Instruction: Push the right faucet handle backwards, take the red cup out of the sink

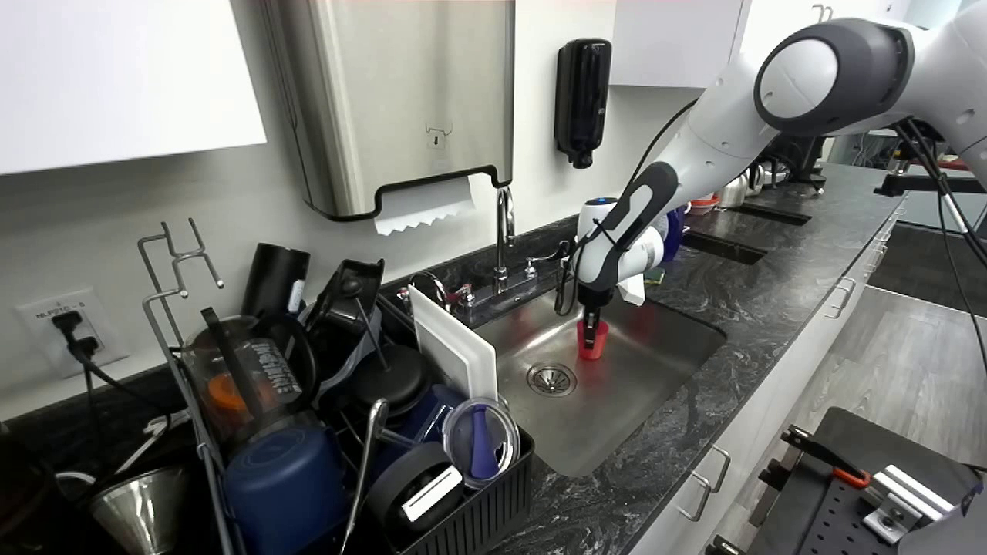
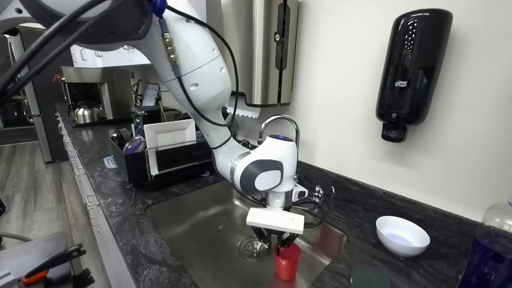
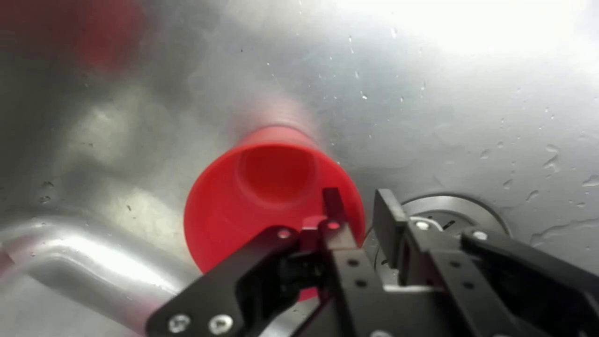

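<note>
The arm (image 2: 200,80) is white and rounded, with dark grey covers (image 2: 249,180); its cables (image 2: 236,76) are black, one with a brass-coloured fitting (image 2: 170,49); the fingers (image 3: 333,203) are black, with silver screws (image 3: 220,324).

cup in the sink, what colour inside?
Red, like the outside; the cup shows its inside best in the wrist view.

The dark, streaked countertop (image 2: 128,224) carries a loaded black dish rack (image 2: 132,168) and a white bowl (image 2: 400,246).

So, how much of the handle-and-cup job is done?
Reaching the red cup looks done: the open gripper straddles its rim. Gripping seems in hand. Lifting is left, since the cup is in the sink. Whether the right faucet handle was pushed, I can't tell.
</note>
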Robot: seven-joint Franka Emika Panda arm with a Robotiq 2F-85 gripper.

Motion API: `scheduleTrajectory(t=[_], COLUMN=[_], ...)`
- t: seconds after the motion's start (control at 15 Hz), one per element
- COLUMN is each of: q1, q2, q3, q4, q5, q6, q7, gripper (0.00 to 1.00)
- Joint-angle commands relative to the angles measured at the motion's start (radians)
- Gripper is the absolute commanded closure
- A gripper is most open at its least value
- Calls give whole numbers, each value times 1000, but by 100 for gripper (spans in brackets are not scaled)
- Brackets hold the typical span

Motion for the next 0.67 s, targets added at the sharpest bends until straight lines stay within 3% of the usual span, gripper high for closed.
scheduleTrajectory(t=[0.0,0.6], q1=[1,12], q2=[2,-85], q3=[-8,-22], q4=[-7,-37], q5=[-24,-20], q6=[31,-3], q7=[2,55], gripper=[99,99])
